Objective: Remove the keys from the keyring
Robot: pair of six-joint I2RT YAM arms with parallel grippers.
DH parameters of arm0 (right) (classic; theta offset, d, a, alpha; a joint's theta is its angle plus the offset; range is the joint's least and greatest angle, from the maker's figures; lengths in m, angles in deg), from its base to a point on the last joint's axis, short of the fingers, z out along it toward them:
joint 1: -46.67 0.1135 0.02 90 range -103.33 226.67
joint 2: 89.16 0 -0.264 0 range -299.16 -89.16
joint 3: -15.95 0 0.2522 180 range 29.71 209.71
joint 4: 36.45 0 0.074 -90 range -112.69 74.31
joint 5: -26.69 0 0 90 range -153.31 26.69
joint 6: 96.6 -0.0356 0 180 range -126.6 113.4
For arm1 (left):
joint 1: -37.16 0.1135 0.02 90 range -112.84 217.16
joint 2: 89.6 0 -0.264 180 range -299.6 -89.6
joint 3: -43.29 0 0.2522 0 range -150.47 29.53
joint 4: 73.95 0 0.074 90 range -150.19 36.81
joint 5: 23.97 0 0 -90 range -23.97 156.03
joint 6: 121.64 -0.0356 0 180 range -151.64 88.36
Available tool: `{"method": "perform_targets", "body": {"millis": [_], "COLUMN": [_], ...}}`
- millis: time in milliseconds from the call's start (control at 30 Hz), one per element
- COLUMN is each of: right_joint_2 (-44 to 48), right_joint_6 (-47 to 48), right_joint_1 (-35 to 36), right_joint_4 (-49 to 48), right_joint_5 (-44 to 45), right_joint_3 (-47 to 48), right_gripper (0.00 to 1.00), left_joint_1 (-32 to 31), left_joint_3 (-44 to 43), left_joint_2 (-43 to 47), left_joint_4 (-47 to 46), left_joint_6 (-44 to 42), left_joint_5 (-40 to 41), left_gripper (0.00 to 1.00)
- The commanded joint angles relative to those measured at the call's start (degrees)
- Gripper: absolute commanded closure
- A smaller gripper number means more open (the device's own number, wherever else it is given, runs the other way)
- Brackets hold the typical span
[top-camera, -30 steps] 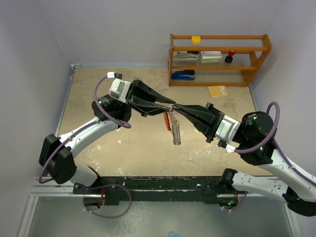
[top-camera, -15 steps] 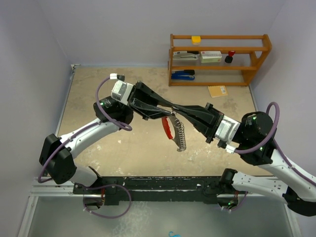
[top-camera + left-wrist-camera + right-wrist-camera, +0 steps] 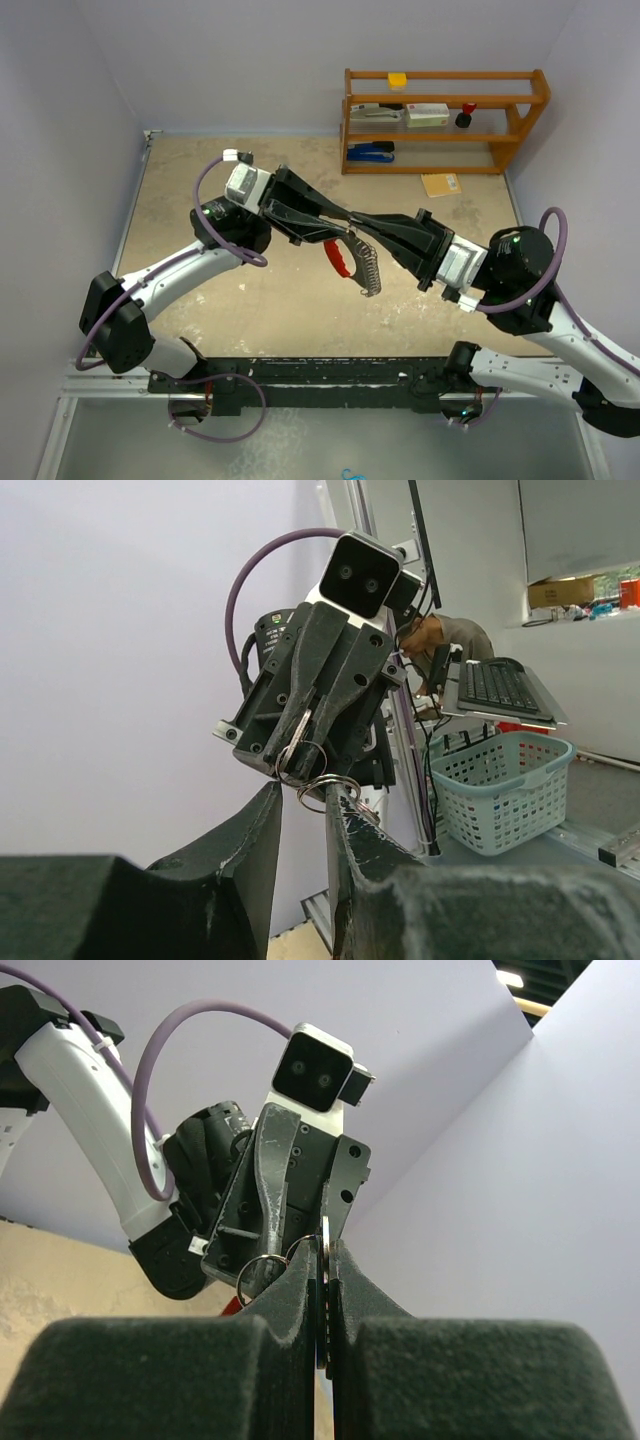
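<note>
Both the left arm and the right arm reach inward above the middle of the tan surface, tips meeting. Overhead, the red-crescent-and-silver-ridged keyring dangles just beneath. The wrist views add small wire rings there. The right jaws are clenched on a thin metal edge. The left jaws stand part-spread, and I cannot tell whether they grip.

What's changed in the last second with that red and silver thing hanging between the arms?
The keyring swung and fanned out: its red strip and silver arc, bunched before, now spread apart. The left claw and right claw stayed tip to tip, the right shut.
</note>
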Motion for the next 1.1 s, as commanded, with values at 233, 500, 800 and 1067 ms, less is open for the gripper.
{"method": "perform_targets", "body": {"millis": [233, 500, 800, 1067], "right_joint_2": [-0.56, -0.54, -2.2, -3.18], "right_joint_6": [2.7, 4.47, 6.46, 7.91], "right_joint_1": [0.01, -0.01, -0.01, 0.01], "right_joint_4": [-2.48, -2.07, -3.69, -5.82], "right_joint_5": [1.28, 2.82, 4.32, 4.4], "right_joint_3": [0.3, -0.73, -1.77, -2.37], "right_gripper": [1.0, 1.0, 1.0, 1.0], "left_joint_1": [-0.66, -0.66, -0.66, -0.66], "left_joint_3": [1.13, 1.0, -1.53, -1.84], "left_joint_2": [1.67, 0.44, -3.49, -5.08], "left_joint_4": [-6.29, -6.76, -10.99, -10.99], "left_joint_6": [-2.9, -0.63, 6.5, 7.79], "left_joint_5": [4.0, 5.64, 5.91, 6.34], "left_gripper": [0.8, 0.8, 0.79, 0.9]}}
